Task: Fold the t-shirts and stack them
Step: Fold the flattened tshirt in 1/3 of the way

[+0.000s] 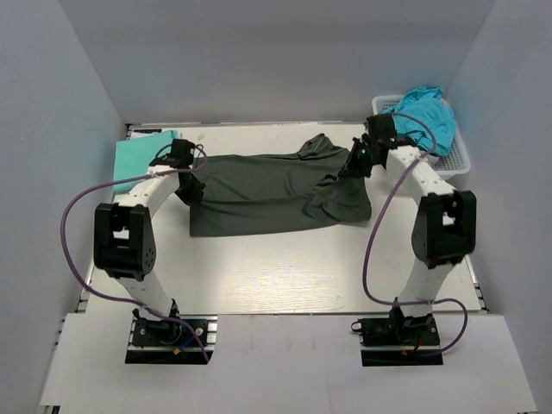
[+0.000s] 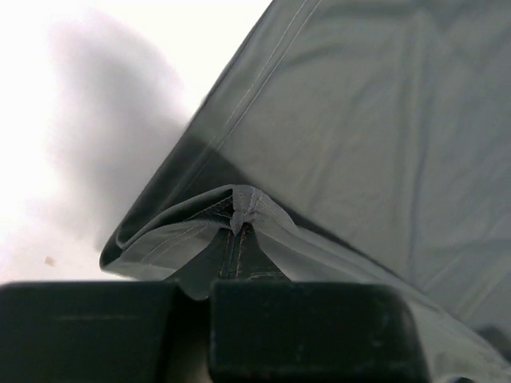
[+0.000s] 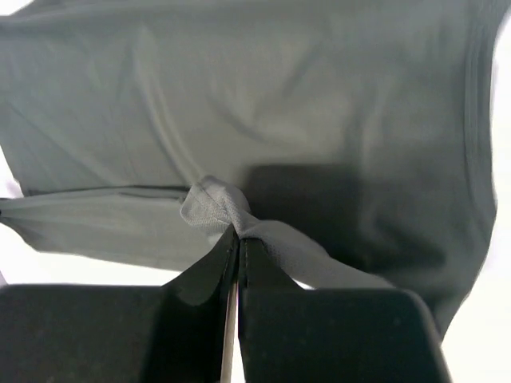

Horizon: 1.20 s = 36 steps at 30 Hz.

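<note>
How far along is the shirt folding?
Done, it seems: one mint-green shirt lies flat, folded, at far left of the table. In hand: the dark grey t-shirt, spread mid-table, with the left gripper and right gripper each shut on a pinch of its edge. Left: folding and stacking it, then the teal shirt bunched in the white basket.

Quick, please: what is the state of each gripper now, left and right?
Left gripper: closed, pinching an edge of the dark grey t-shirt.
Right gripper: closed, pinching a bunched fold of the same t-shirt.
</note>
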Each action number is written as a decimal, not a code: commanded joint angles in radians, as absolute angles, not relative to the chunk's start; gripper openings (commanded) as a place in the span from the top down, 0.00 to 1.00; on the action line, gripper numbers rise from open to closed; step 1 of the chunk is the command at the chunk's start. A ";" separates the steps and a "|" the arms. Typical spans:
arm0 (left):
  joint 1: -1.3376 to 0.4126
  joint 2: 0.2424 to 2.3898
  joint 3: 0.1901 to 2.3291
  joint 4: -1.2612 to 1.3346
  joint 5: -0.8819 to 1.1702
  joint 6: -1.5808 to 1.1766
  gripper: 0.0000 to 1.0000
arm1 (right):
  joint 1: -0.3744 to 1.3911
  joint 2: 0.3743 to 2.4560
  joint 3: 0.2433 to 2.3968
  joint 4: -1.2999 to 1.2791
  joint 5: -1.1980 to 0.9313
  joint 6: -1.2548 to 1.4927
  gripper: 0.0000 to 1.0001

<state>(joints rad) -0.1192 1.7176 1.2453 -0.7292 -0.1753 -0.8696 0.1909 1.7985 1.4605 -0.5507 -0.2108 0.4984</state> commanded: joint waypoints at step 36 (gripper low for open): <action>-0.132 1.747 1.074 -0.640 -0.009 -0.727 0.00 | 0.157 1.793 1.107 -0.293 -0.258 0.236 0.10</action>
<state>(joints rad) -0.1303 1.7645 1.1057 -0.6682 0.0170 -0.7364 0.1734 1.7599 1.0950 -0.4004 -0.2451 0.2379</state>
